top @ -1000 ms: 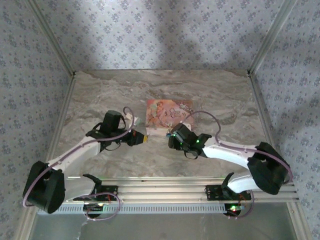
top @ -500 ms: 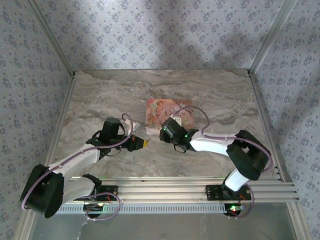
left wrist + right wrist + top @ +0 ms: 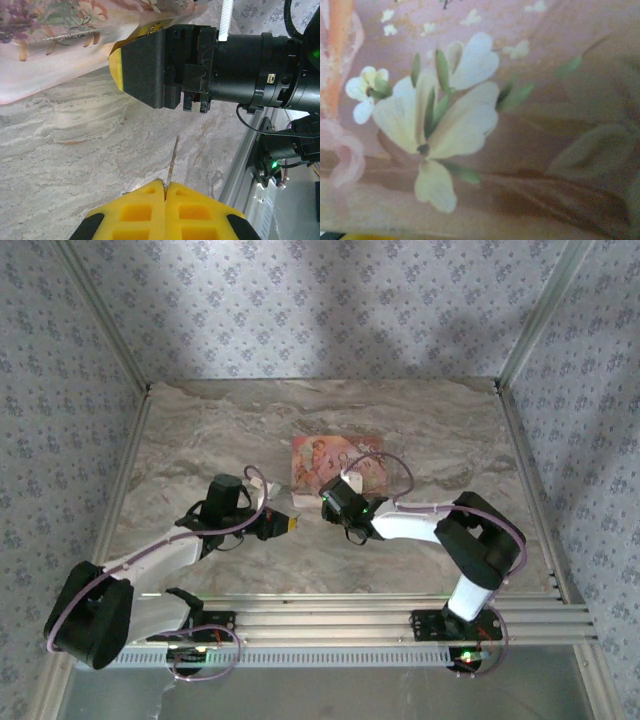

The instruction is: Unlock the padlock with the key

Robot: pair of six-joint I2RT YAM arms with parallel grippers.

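Left arm stretched low; left gripper (image 3: 165, 186) clenched on the key (image 3: 173, 159), blade jutting ahead of the jaws. Right gripper (image 3: 328, 502), elbow folded, faces it beside the pink box (image 3: 338, 462); whether its jaws grip anything I cannot tell.

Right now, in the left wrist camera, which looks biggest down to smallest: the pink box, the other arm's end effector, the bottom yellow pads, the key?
1. Right end effector and pink box: about alike, both cut by the frame.
2. Bottom yellow pads, magnified by nearness.
3. Key, a thin sliver pinched between them.
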